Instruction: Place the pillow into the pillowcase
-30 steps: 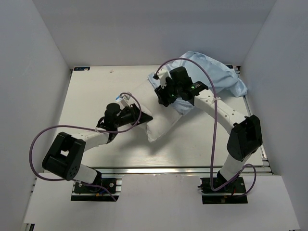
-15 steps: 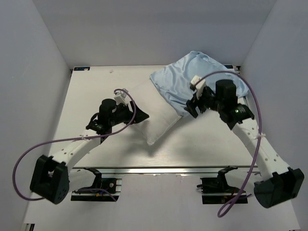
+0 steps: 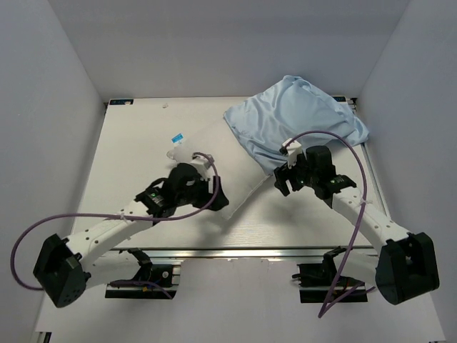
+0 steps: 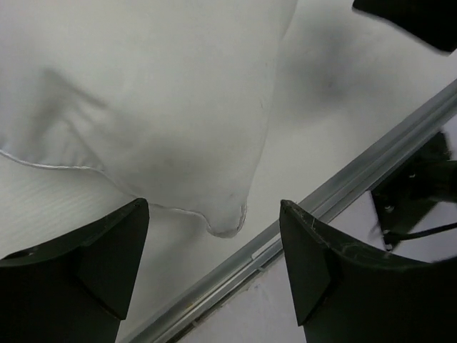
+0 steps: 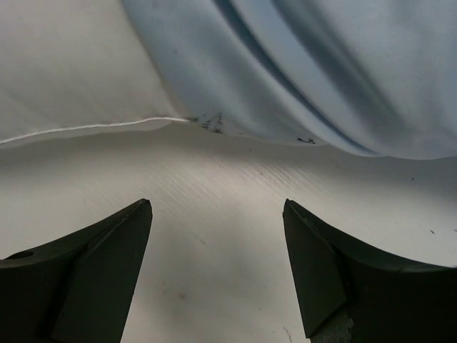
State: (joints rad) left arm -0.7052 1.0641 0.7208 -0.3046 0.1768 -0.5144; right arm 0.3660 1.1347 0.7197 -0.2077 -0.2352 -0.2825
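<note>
Plump white pillow [image 3: 232, 168]; thin wrinkly blue pillowcase [image 3: 300, 118].

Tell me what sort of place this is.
Probably a robot lab test cell: plain white walls enclose a table, an aluminium rail edges it, and the left arm and right arm are mounted there.

Left jaws now at pillow [image 3: 228, 168] corner.

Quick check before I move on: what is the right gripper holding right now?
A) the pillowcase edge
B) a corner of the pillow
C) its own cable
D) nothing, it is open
D: in the right wrist view the right gripper has its jaws spread with only bare table between them, while the pillowcase edge and the pillow lie beyond the fingertips.
</note>
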